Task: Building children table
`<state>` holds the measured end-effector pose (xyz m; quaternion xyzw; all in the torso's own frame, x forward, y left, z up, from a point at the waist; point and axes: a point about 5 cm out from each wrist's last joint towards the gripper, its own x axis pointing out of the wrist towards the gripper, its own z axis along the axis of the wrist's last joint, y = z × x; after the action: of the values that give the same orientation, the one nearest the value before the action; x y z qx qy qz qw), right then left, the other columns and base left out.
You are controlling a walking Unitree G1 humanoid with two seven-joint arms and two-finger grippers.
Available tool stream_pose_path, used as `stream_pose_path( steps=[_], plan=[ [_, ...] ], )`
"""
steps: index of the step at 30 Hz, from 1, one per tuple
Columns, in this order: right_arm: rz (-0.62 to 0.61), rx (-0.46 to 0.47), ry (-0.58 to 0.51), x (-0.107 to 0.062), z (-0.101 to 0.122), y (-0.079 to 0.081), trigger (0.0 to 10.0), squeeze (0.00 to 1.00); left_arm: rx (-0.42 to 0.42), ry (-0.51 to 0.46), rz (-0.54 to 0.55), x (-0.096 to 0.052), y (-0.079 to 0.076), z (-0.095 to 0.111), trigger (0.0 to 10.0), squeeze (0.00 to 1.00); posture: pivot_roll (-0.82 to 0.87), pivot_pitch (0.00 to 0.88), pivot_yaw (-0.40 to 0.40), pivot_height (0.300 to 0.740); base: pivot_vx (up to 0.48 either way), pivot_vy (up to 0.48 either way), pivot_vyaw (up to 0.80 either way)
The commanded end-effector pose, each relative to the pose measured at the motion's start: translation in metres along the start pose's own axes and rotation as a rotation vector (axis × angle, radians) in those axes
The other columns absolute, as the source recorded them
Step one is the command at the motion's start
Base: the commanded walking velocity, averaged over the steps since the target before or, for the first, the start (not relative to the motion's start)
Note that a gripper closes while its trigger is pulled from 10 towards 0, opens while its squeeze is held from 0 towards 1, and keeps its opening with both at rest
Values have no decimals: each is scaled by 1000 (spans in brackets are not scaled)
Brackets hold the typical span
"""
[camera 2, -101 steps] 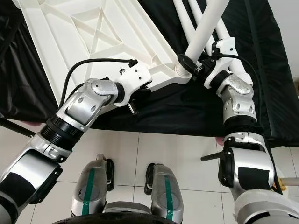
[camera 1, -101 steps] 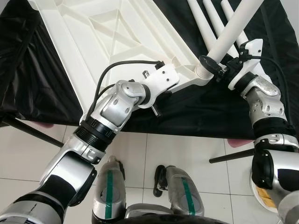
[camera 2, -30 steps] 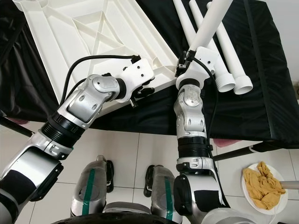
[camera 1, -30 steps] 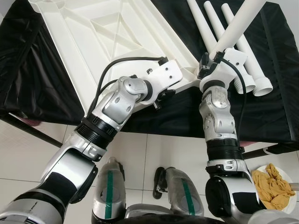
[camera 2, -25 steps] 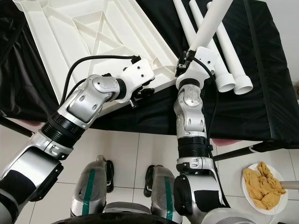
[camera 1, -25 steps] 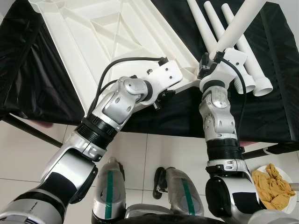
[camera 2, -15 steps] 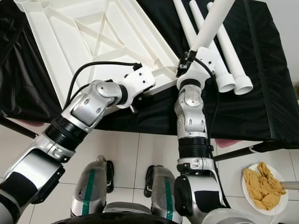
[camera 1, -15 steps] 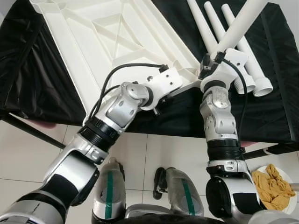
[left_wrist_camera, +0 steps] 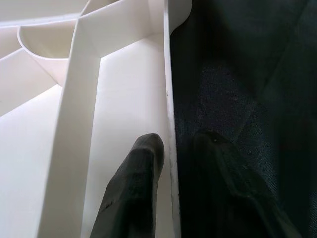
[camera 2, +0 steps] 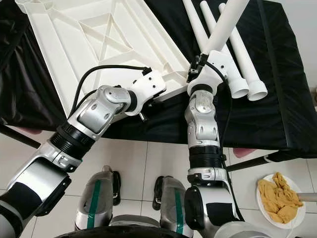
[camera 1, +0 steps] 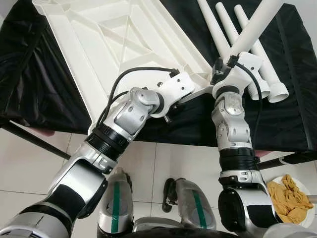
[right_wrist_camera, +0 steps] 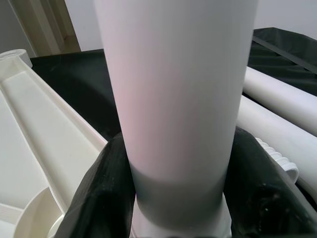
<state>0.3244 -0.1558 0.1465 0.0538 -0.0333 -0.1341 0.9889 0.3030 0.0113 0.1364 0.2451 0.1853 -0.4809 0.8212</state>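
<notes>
The white tabletop (camera 1: 114,44) lies upside down on the black-draped table (camera 1: 29,89). At its near corner the right hand (right_wrist_camera: 173,198) clamps an upright white leg (right_wrist_camera: 178,99), while the left hand (left_wrist_camera: 171,193) pinches the rim beside it. Three spare legs (camera 2: 237,59) lie just beyond.

The right gripper (right_wrist_camera: 178,188) turned about its table leg (camera 1: 247,34), which stayed at the tabletop (camera 1: 99,44) corner.
</notes>
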Motion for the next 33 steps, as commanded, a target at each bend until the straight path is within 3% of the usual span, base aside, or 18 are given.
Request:
stream_pose_path(
  steps=[1,2,6,7,8,9,12,16,17,21,24,26,33],
  plan=[
    [-36,8,-1,0,1,-8,10000,0,-14,30,5,0,1,-5,10000,0,46,31,-52,740,0,0,0],
    [-8,16,-16,0,4,-8,10000,1000,-14,29,6,-1,2,-5,10000,0,42,35,-52,740,0,0,0],
    [64,19,-49,1,10,-14,10000,1000,-15,25,9,-1,3,-4,10000,0,38,38,-52,740,0,0,0],
    [97,14,-55,2,12,-17,10000,353,-15,23,9,-1,3,-4,10000,0,35,39,-52,740,0,0,0],
    [118,10,-59,3,13,-19,10000,353,-14,22,10,-1,3,-3,10000,0,35,39,-52,740,0,0,0],
    [137,11,-60,4,14,-21,10000,0,-15,21,10,-1,3,-3,10000,0,35,39,-52,740,0,0,0],
    [173,7,-64,5,15,-24,10000,0,-13,19,10,-1,3,-3,10000,0,35,39,-52,740,0,0,0],
    [374,14,-13,10,17,-30,10000,0,-8,13,6,-1,3,-1,10000,0,23,40,-44,740,0,0,0],
    [374,14,-13,10,17,-30,10000,0,-8,13,6,-1,3,-1,10000,0,23,40,-44,740,0,0,0],
    [593,-98,6,13,18,-43,10000,0,-4,7,7,-1,4,1,10000,0,23,40,-40,740,0,0,0],
    [628,-107,19,14,17,-46,10000,0,-3,6,7,-2,5,1,10000,0,24,38,-39,740,0,0,0],
    [706,-151,39,16,14,-62,10000,0,-3,5,11,-2,6,1,10000,0,29,36,-37,740,0,0,0],
    [809,-162,81,16,11,-74,10000,0,-1,3,16,-3,7,2,10000,0,28,30,-33,740,0,0,0]
  ],
)
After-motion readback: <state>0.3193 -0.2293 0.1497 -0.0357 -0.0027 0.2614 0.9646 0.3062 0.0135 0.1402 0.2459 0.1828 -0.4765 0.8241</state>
